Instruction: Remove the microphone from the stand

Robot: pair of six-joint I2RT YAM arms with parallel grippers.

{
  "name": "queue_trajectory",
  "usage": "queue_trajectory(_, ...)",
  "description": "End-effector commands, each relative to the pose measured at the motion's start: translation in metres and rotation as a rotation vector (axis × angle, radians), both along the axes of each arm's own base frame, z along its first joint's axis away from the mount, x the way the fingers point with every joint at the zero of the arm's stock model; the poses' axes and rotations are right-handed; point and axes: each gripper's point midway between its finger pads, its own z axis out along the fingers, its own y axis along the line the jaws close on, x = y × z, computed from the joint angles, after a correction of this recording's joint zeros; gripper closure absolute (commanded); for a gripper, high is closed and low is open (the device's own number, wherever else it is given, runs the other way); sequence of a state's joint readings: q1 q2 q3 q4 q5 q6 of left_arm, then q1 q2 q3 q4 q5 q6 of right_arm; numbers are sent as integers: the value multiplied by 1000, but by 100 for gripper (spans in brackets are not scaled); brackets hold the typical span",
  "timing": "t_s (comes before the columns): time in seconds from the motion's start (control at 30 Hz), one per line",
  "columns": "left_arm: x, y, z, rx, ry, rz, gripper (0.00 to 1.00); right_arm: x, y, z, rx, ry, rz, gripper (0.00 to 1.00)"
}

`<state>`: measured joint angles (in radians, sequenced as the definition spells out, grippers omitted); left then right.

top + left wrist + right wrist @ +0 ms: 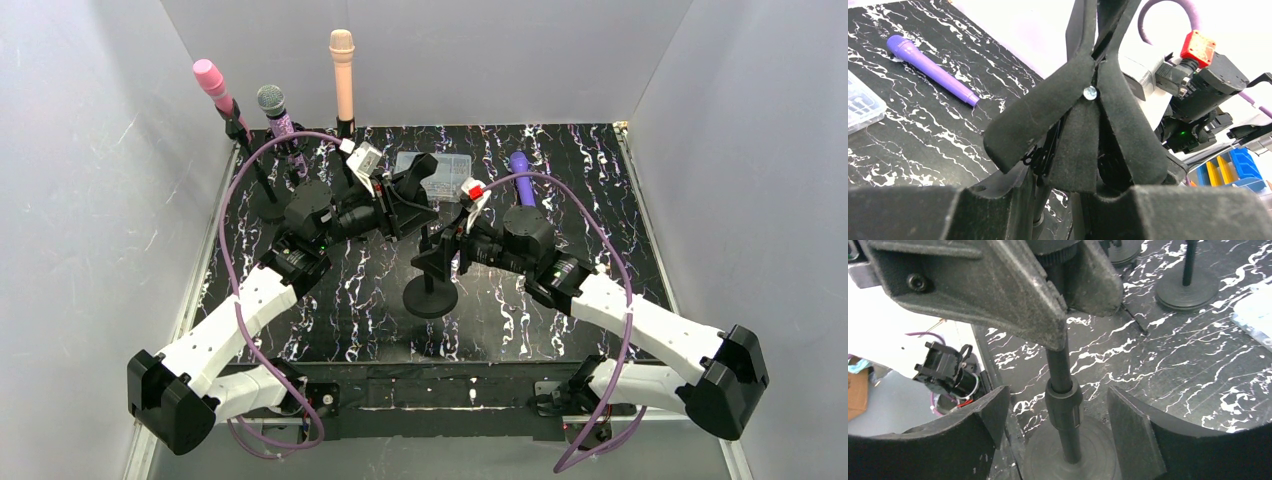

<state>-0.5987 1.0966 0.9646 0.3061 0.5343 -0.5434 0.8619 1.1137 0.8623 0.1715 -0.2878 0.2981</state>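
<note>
A purple microphone [519, 174] lies flat on the table at the back right, apart from both grippers; it also shows in the left wrist view [930, 67]. A black stand [431, 292] with a round base stands mid-table, and no microphone is in its clip [1083, 125]. My left gripper [408, 205] is at the top of the stand, its fingers [973, 210] closed on the lower part of the clip. My right gripper [447, 250] is open, one finger on each side of the stand's pole [1064, 400] just below the clip, not touching it.
Three more stands at the back left hold a pink microphone [212, 80], a grey-headed one [273, 105] and a peach one [342, 70]. A clear plastic box [440, 170] lies at the back centre. White walls enclose the table on three sides.
</note>
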Motion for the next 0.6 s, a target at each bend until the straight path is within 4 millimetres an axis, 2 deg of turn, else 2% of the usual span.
queue_trajectory(0.0,-8,8,52,-82,-101,23,100,17,3,33,45,-93,-99,24)
queue_trajectory(0.13,-5,10,51,-67,-98,46,100,18,5,27,16,-94,-133,31)
queue_trajectory(0.33,-2,11,49,-56,-87,61,100,20,12,20,-9,-87,-146,35)
queue_trajectory(0.47,-1,12,48,-45,-83,65,100,26,10,23,6,-87,-208,46)
queue_trajectory(0.57,-1,12,46,-36,-79,65,100,29,9,24,8,-83,-230,58)
